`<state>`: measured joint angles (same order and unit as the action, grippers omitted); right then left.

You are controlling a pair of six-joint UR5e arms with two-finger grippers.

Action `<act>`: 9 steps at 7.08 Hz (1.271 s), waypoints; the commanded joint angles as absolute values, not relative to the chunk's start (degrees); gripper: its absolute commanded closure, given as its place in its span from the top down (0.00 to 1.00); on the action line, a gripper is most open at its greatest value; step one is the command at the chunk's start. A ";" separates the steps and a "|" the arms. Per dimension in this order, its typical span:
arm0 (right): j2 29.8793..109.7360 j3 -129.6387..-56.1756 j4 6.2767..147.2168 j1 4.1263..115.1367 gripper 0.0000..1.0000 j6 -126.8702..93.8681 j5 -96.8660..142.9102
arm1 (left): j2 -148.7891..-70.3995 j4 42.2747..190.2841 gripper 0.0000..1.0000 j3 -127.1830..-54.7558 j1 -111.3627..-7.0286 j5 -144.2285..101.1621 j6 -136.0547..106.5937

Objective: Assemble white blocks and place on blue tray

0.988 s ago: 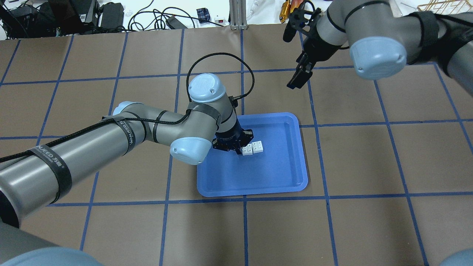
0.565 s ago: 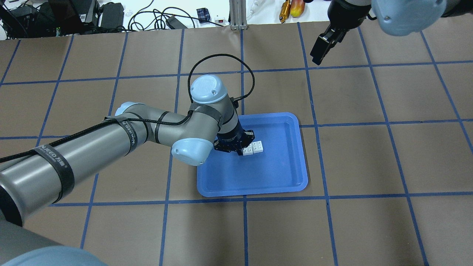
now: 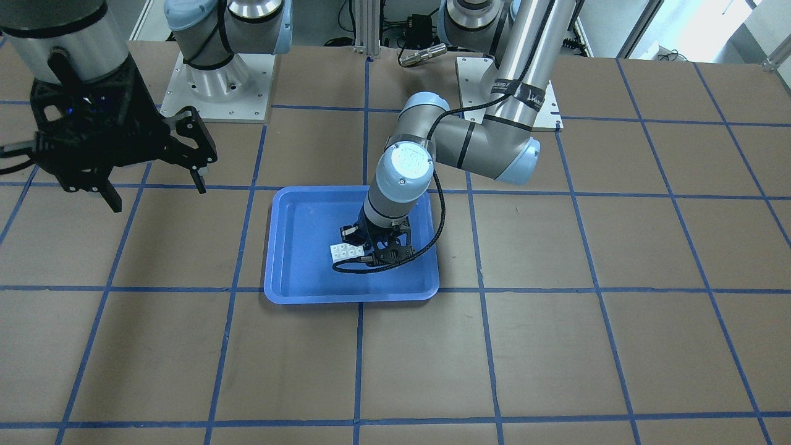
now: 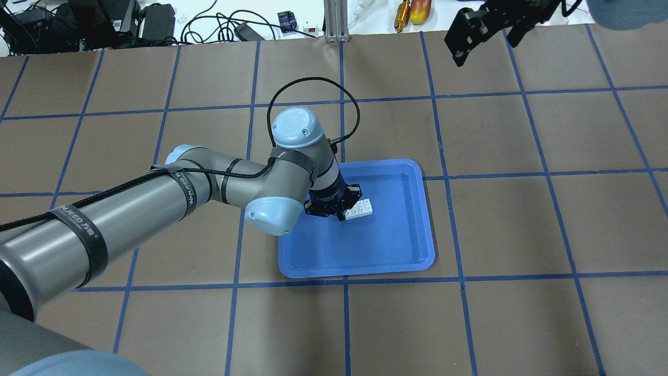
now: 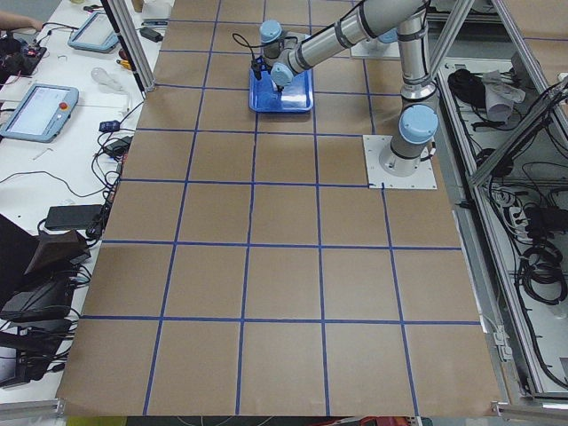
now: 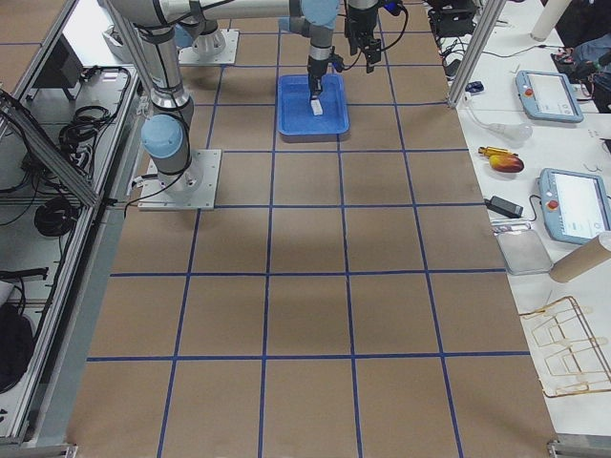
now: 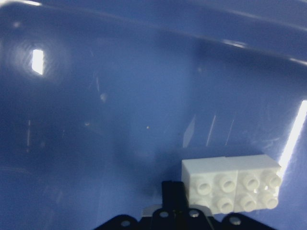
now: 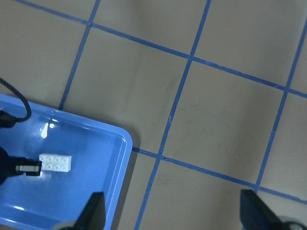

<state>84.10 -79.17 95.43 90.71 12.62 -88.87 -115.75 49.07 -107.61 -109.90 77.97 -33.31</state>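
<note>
Left claw [image 4: 342, 213] is down inside the tray [image 4: 402, 245]. Its fingers look pulled close together with the tip touching one end of the blocks [image 4: 361, 209], but I honestly can't tell if it's pinching that end or just resting against it. The blocks are already snapped into one little oblong, studs up, and seem to sit flat on the tray floor around the middle. The bit that matters is that the oblong sticks out from the claw toward the robot's right. Its long axis runs pretty much straight away from the fingertips, so only the near end is at the claw. My guess is the job's basically done and what's left is backing off, going straight up rather than sideways so the oblong doesn't get dragged. Right claw [image 3: 157, 194] is wide open, holding nothing, hanging well apart over the desk [image 4: 522, 224], so the left arm is way nearer.
</note>
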 commanded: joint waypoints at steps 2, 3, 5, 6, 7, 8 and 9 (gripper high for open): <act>86.66 -80.24 92.40 90.97 1.00 3.08 -89.56 | -115.93 49.04 0.01 -107.49 -110.04 77.96 -33.49; 88.14 -80.68 89.50 90.97 1.00 2.90 -89.13 | -116.01 48.35 0.01 -107.40 -110.04 77.96 -33.49; 89.64 -81.91 89.39 90.97 1.00 0.64 -89.39 | -114.01 47.12 0.07 -106.44 -109.17 78.31 -29.82; 89.74 -82.18 89.47 90.97 1.00 -2.43 -89.30 | -112.43 48.50 0.16 -105.22 -107.07 78.75 -26.40; 89.74 -82.18 89.65 90.97 1.00 -2.46 -89.47 | -110.59 49.39 0.30 -105.03 -104.79 78.75 -23.84; 89.74 -82.26 89.82 90.97 1.00 -2.55 -89.47 | -108.57 51.22 0.43 -104.94 -102.59 80.49 -17.99; 89.74 -82.18 90.09 90.97 1.00 -2.55 -89.47 | -106.02 55.50 0.49 -104.94 -100.22 89.30 -7.84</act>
<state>89.71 -82.18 89.80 90.96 -2.36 -89.45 -108.97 51.46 -105.06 -103.15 81.94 -18.06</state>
